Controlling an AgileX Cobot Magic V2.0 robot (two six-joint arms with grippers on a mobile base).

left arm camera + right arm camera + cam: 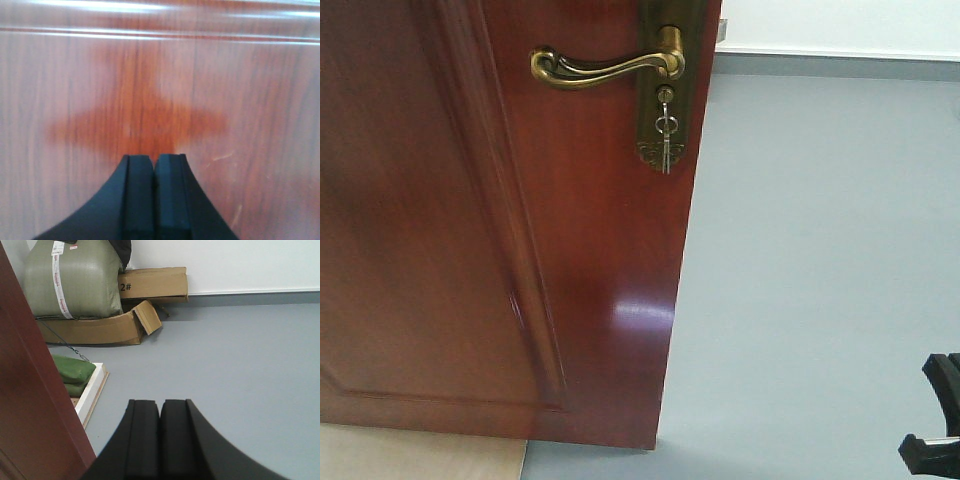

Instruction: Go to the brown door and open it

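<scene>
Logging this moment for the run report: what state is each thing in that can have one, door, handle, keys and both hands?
brown door: swung open, grey floor visible past its edge.
lever handle: level, nothing gripping it.
keys: hanging from the lock.
left hand: shut, empty, close to the door panel.
right hand: shut, empty, beside the door edge.
cardboard box: flap open.

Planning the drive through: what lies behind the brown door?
Past the brown door's edge: grey floor, white wall; the right wrist view adds cardboard boxes and a green sack. Whatever sits directly behind the leaf is hidden.
</scene>
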